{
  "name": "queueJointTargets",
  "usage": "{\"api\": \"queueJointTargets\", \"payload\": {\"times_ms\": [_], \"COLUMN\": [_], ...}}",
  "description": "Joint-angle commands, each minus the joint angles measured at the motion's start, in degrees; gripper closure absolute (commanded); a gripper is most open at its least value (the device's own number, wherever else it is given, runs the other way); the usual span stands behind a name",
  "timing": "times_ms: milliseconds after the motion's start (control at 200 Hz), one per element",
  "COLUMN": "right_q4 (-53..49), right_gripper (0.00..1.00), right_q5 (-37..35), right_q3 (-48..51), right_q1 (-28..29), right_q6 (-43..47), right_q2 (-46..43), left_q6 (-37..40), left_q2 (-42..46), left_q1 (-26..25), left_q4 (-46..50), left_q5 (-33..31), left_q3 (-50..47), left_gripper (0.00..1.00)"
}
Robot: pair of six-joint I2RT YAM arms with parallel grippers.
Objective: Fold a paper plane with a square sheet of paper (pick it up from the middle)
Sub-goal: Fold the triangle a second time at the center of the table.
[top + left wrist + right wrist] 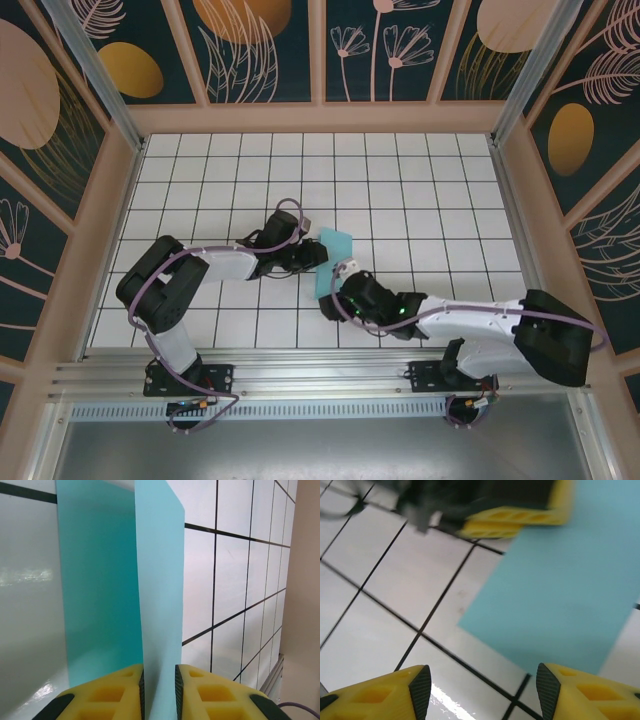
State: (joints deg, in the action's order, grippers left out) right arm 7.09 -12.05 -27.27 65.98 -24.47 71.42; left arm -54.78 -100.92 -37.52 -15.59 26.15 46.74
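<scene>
The square sheet of paper (335, 258) is light turquoise and lies folded near the middle of the white tiled floor. In the left wrist view a paler flap of the paper (160, 580) stands upright between the yellow fingers, with a darker part lying flat to its left. My left gripper (159, 690) is part open around that flap. My right gripper (482, 692) is open just short of the paper's near corner (565, 590), with bare tile between its fingers. The left gripper's yellow fingers (515, 520) show blurred at the top of the right wrist view.
Both arms meet at the paper in the middle of the tiled floor (400, 180). Wooden-framed patterned walls (320, 115) close in the back and sides. A metal rail (320, 375) runs along the near edge by the arm bases.
</scene>
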Motion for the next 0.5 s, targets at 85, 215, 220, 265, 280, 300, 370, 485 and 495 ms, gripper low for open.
{"api": "queueJointTargets", "payload": {"times_ms": [85,215,220,265,280,300,370,485,495], "right_q4": [4.04,0.29,0.25,-0.29,-0.33,-0.51,-1.44,-1.59,-1.67], "right_gripper": [0.36,0.36,0.36,0.36,0.36,0.36,0.39,0.46,0.48], "right_q5": [-9.36,-17.95,-18.24,-20.55,-20.77,-21.22,-24.32,-25.35,-25.38], "right_q3": [-3.96,-8.82,-9.02,-10.21,-10.52,-10.96,-12.27,-12.55,-12.50], "right_q1": [5.26,6.48,6.51,6.71,6.77,6.74,7.14,7.47,7.43], "right_q6": [11.77,12.59,12.60,12.69,12.83,12.97,12.28,11.85,11.82], "right_q2": [7.81,15.35,15.69,17.92,18.53,19.30,21.16,21.35,21.27], "left_q6": [-0.33,-0.62,-0.60,-0.80,-0.77,-0.77,-0.52,-0.04,-0.05], "left_q2": [0.84,0.77,0.79,0.70,0.65,0.65,0.82,1.17,1.19], "left_q1": [0.30,0.26,0.30,0.27,0.33,0.26,0.33,0.25,0.30], "left_q4": [1.93,1.83,1.81,1.68,1.70,1.71,1.88,3.00,2.98], "left_q5": [0.04,0.17,0.15,0.25,0.25,0.37,0.50,0.00,0.03], "left_q3": [1.09,0.99,0.99,0.90,0.94,1.00,1.06,1.16,1.16], "left_gripper": [0.75,0.75,0.75,0.75,0.75,0.75,0.75,0.75,0.75]}}
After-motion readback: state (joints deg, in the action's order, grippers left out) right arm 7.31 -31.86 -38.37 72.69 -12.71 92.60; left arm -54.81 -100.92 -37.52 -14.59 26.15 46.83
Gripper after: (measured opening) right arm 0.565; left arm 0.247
